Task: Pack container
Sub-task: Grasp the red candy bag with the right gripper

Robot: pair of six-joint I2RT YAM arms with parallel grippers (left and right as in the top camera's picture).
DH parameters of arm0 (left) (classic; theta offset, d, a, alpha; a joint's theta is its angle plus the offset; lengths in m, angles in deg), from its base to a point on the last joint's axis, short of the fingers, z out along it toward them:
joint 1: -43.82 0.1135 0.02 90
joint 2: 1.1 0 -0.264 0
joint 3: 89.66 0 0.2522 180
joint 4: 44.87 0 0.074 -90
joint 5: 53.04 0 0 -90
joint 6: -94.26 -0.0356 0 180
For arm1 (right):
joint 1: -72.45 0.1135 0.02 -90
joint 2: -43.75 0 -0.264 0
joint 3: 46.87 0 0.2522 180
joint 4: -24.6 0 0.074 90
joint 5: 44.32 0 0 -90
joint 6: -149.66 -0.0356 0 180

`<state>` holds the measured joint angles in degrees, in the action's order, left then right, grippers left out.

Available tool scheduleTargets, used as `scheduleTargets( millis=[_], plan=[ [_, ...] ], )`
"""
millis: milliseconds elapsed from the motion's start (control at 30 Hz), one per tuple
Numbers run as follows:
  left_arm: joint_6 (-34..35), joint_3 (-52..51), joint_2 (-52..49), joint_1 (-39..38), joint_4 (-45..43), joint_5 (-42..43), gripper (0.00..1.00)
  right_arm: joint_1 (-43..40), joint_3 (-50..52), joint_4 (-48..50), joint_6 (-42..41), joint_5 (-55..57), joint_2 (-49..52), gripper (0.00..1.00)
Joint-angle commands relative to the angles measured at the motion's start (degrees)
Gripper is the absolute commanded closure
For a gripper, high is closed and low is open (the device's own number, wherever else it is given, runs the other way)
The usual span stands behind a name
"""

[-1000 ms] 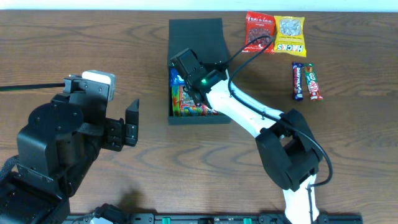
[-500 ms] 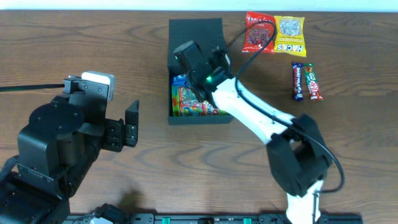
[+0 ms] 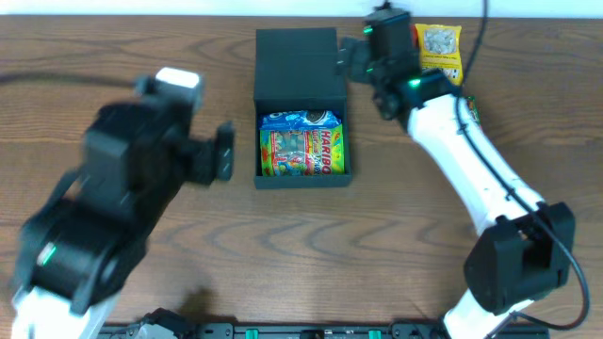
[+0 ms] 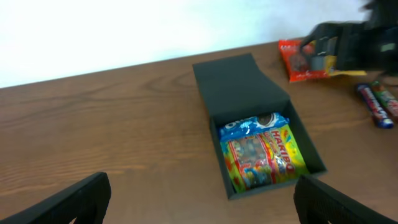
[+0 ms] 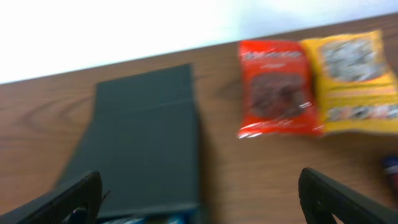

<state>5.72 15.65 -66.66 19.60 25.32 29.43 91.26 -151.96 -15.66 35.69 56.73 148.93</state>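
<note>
The dark container (image 3: 267,179) stands open at table centre with its flap lid (image 3: 297,52) laid back. Inside lie a colourful Haribo packet (image 3: 303,153) and a blue Oreo packet (image 3: 300,119). The left wrist view shows the container (image 4: 318,158) and the Haribo packet (image 4: 264,155). My right gripper (image 3: 363,52) is open and empty above the table, just right of the lid (image 5: 143,134), near a red snack packet (image 5: 277,87). My left gripper (image 3: 222,155) is open and empty, left of the container.
A yellow snack packet (image 3: 441,49) lies beside the red one at the back right and also shows in the right wrist view (image 5: 351,74). Two chocolate bars (image 4: 378,102) lie right of the container. Bare wooden table (image 3: 283,254) lies in front.
My right gripper has risen out of the container and swung back-right to beside the lid, uncovering the packets. My left arm has moved up and toward the container.
</note>
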Motion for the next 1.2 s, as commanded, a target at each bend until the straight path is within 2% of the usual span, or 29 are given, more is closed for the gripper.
scheduleTargets(
  millis=[0, 200, 300, 433, 700, 967, 1033, 1167],
  plan=[
    [-0.2, -0.6, -6.9, -0.1, -3.5, -0.3, 0.05, -4.5, -0.5, 1.5, 8.7, -3.6, 0.9, 0.01],
    [-1.7, -0.6, -18.0, -0.1, -14.0, 1.9, 0.05, -11.3, -0.5, 10.6, 14.4, -13.1, 5.9, 0.01],
    [-1.7, -0.6, -21.0, -0.1, -16.3, 2.1, 0.05, -12.2, -0.9, 14.8, 15.9, -15.1, 9.7, 0.04],
    [-1.7, -0.6, -24.2, -0.1, -16.0, 4.8, 0.05, -12.9, -5.9, 13.8, 15.9, -15.2, 17.4, 0.09],
    [-1.7, -0.6, -25.8, -0.1, -14.8, 5.1, 0.05, -13.3, -15.3, 13.7, 16.8, -10.8, 30.0, 0.06],
    [-1.7, -0.6, -25.8, -0.1, -14.2, 5.0, 0.05, -13.2, -16.7, 18.3, 19.1, -5.2, 37.9, 0.02],
    [-1.7, -0.6, -25.8, 0.0, -14.3, 5.0, 0.05, -13.2, -16.7, 18.1, 19.1, -5.2, 38.4, 0.07],
    [-1.7, -0.6, -25.8, 0.0, -14.2, 5.0, 0.05, -12.9, -16.7, 17.8, 19.1, -5.0, 38.5, 0.28]
  ],
)
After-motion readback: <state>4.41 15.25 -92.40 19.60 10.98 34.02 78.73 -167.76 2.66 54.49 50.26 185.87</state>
